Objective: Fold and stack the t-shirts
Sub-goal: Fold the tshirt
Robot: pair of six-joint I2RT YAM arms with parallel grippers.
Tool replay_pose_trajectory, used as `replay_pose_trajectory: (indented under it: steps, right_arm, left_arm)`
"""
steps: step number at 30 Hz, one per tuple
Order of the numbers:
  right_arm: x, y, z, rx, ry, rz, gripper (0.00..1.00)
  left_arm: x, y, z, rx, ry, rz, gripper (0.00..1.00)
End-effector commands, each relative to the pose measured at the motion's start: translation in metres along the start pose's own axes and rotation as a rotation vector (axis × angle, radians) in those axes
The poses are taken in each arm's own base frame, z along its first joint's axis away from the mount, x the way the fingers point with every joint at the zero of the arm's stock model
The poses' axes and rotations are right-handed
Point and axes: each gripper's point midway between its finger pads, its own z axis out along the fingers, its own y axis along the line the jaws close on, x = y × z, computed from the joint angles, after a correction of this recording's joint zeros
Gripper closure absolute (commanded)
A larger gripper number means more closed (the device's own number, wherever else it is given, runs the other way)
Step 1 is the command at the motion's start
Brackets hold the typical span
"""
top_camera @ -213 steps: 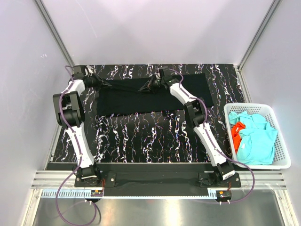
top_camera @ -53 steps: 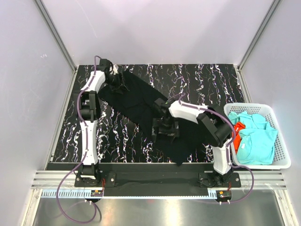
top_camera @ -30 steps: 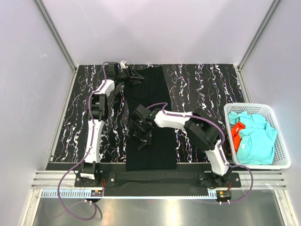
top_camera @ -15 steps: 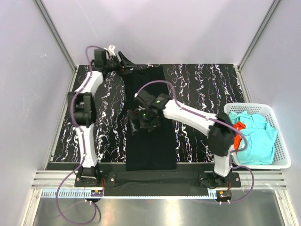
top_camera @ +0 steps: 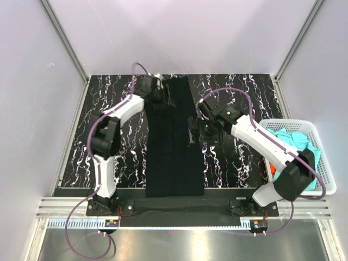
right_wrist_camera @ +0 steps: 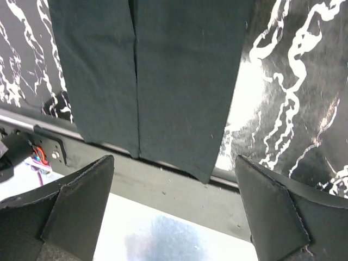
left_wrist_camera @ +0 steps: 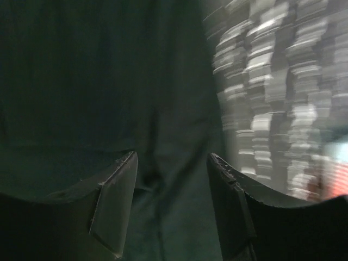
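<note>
The black t-shirt lies folded into a long narrow strip down the middle of the table, from the far edge to the near edge. My left gripper hovers over the strip's far end. Its fingers stand apart, with only dark cloth beneath them and nothing pinched. My right gripper is at the strip's right edge, wide open and empty. In its wrist view the strip's near end hangs over the table's front edge. Turquoise t-shirts sit in the basket, with a sliver of the orange-red one beside my right arm.
The white lattice basket stands at the table's right edge, partly under my right forearm. The black marbled tabletop shows on both sides of the strip. A metal rail runs along the front.
The left gripper swung from the far left corner to over the strip's far end. The right gripper moved from over the strip to its right edge. The shirt stayed put.
</note>
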Motion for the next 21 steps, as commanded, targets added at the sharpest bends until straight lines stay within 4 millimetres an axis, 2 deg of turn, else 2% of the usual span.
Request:
replay_pose_trajectory:
  steps: [1, 3, 5, 7, 8, 9, 10, 11, 12, 13, 14, 15, 17, 21]
  right_arm:
    - [0.015, -0.010, -0.011, -0.018, 0.006, 0.008, 0.00]
    - [0.019, -0.019, -0.008, 0.002, 0.012, 0.024, 0.00]
    - [0.028, -0.028, -0.001, 0.020, 0.039, 0.043, 0.00]
    - [0.030, -0.036, 0.006, 0.030, 0.054, 0.064, 0.00]
    - [0.029, -0.038, 0.007, 0.035, 0.058, 0.072, 0.00]
    - [0.028, -0.040, 0.008, 0.036, 0.059, 0.078, 0.00]
    - [0.024, -0.042, 0.008, 0.037, 0.055, 0.084, 0.00]
    - [0.022, -0.043, 0.008, 0.038, 0.052, 0.088, 0.00]
    - [0.020, -0.044, 0.007, 0.037, 0.046, 0.093, 0.00]
    - [0.016, -0.047, 0.007, 0.038, 0.043, 0.102, 0.00]
    - [0.014, -0.048, 0.007, 0.035, 0.042, 0.106, 0.00]
    - [0.013, -0.047, 0.007, 0.028, 0.044, 0.109, 0.00]
    - [0.009, -0.049, 0.008, 0.028, 0.044, 0.120, 0.00]
    - [0.003, -0.042, 0.006, -0.009, 0.048, 0.133, 0.00]
  left_arm:
    - [-0.011, 0.038, 0.016, -0.257, -0.053, -0.022, 0.42]
    - [-0.004, 0.053, 0.027, -0.315, -0.033, -0.052, 0.43]
    - [0.001, 0.058, 0.038, -0.323, -0.017, -0.060, 0.43]
    - [0.010, 0.065, 0.058, -0.322, 0.026, -0.049, 0.43]
    - [0.011, 0.069, 0.064, -0.331, 0.039, -0.046, 0.43]
    - [0.003, 0.067, 0.069, -0.331, 0.038, -0.045, 0.43]
    - [0.014, 0.069, 0.082, -0.303, 0.083, -0.057, 0.42]
    - [0.015, 0.070, 0.089, -0.287, 0.093, -0.060, 0.42]
    - [0.002, 0.061, 0.093, -0.238, 0.081, -0.059, 0.42]
    - [0.009, 0.068, 0.106, -0.230, 0.106, -0.062, 0.42]
    - [0.005, 0.067, 0.110, -0.209, 0.107, -0.068, 0.42]
    - [-0.013, 0.058, 0.111, -0.158, 0.083, -0.064, 0.42]
    - [-0.028, 0.056, 0.116, -0.108, 0.068, -0.043, 0.41]
    - [-0.051, 0.055, 0.107, -0.021, 0.061, -0.010, 0.38]
